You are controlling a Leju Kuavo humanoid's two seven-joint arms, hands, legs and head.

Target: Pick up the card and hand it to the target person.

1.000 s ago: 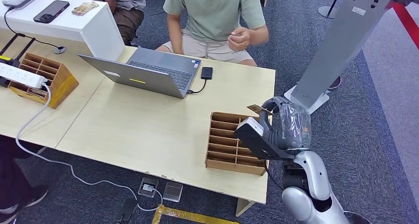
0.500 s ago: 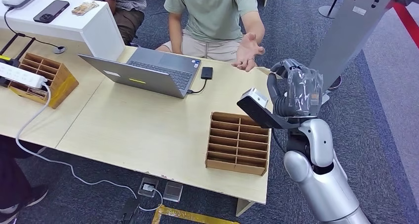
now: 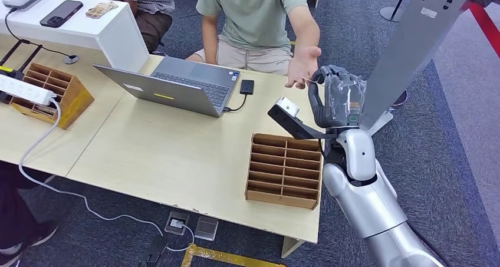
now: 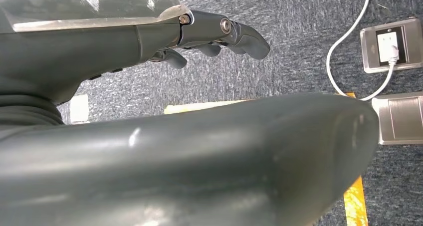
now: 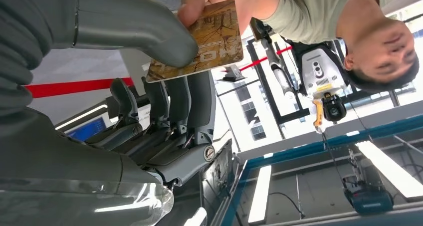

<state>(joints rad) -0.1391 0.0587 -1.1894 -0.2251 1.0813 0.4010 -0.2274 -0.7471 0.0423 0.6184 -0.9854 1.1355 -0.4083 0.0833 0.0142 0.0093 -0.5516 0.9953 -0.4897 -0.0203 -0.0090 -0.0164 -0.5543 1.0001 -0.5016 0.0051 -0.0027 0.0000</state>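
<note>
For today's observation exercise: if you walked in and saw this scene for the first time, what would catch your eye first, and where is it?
The right hand, raised past the table's far right corner, holds a brown card out to a person's hand, whose fingers already touch the card. Below it, a wooden slotted tray sits near the table's right edge, and an open laptop lies farther left.

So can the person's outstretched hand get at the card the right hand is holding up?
Probably yes. The right hand pinches the card between thumb and fingers, leaving its far edge exposed, and the person's hand already touches that edge, with nothing between them.
</note>
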